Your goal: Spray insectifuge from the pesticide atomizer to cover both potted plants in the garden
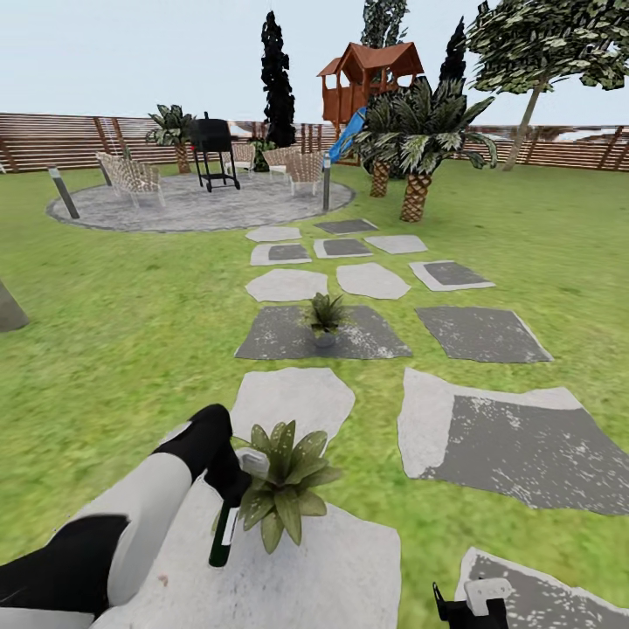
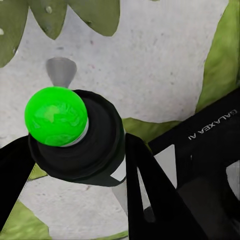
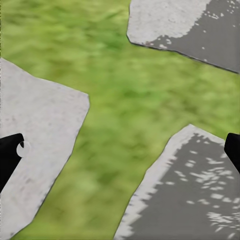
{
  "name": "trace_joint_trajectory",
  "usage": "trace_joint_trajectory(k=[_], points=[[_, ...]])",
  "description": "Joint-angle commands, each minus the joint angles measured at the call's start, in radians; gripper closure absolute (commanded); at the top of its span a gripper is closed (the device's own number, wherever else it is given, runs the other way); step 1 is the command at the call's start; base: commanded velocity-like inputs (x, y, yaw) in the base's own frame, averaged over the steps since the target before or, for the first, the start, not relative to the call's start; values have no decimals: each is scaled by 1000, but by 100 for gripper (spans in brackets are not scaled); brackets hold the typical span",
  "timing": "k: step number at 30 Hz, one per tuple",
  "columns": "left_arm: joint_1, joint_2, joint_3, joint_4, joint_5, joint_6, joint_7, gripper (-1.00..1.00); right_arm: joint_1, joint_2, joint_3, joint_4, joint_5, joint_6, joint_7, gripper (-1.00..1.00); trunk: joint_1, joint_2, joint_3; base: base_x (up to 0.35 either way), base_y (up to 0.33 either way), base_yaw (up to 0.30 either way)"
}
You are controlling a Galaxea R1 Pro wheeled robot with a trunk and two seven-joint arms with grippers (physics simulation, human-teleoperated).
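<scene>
Grass and stepping stones surround the near plant (image 1: 284, 485). Just beside it, the left gripper (image 1: 234, 476) clamps the atomizer (image 1: 224, 528) upright, head at the leaves; right gripper (image 1: 472, 603) gapes empty.

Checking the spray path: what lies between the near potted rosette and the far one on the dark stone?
In the head view, between the near potted plant and the far potted plant lie a pale flat stepping stone and strips of grass; nothing stands there.
</scene>
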Motion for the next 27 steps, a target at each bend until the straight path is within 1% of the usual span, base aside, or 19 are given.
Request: trace_joint_trajectory(k=[1,3,6,11,16,21,24,25,26,27], points=[[-23,-3,5,22,-11,7,-9,100,0,0,9,0,-10,-3,-1,-100,0,0,-1,0,0,0],[-52,-11,6,57,-11,6,-9,100,0,0,9,0,-10,-3,-1,-100,0,0,-1,0,0,0],[-60,-15,2,66,-11,6,-9,100,0,0,9,0,-10,-3,-1,-100,0,0,-1,2,0,0],[-65,-16,-10,67,-11,6,-9,100,0,0,9,0,-10,-3,-1,-100,0,0,-1,230,0,0],[-65,-18,-9,71,-13,6,-9,100,3,0,9,-1,-10,-3,-1,-100,0,0,-1,306,0,0],[-59,-17,-33,72,-15,6,-14,100,3,0,9,-1,-10,-3,-1,-100,0,0,-1,47,0,0],[-60,-18,-61,71,-16,4,-77,100,3,0,9,-1,-10,-3,-1,-100,0,0,-1,-12,-57,0],[-61,-18,-83,71,-17,4,-98,100,3,0,9,-1,-10,-3,-1,-100,0,0,-1,-66,-184,0],[-62,-18,-118,70,-17,5,-116,100,3,-1,9,-1,-10,-3,-1,-100,0,0,-1,-86,-225,0],[-61,-17,-141,70,-16,6,-125,100,3,0,9,-1,-10,-3,-1,-100,0,0,-1,-95,-242,0]])
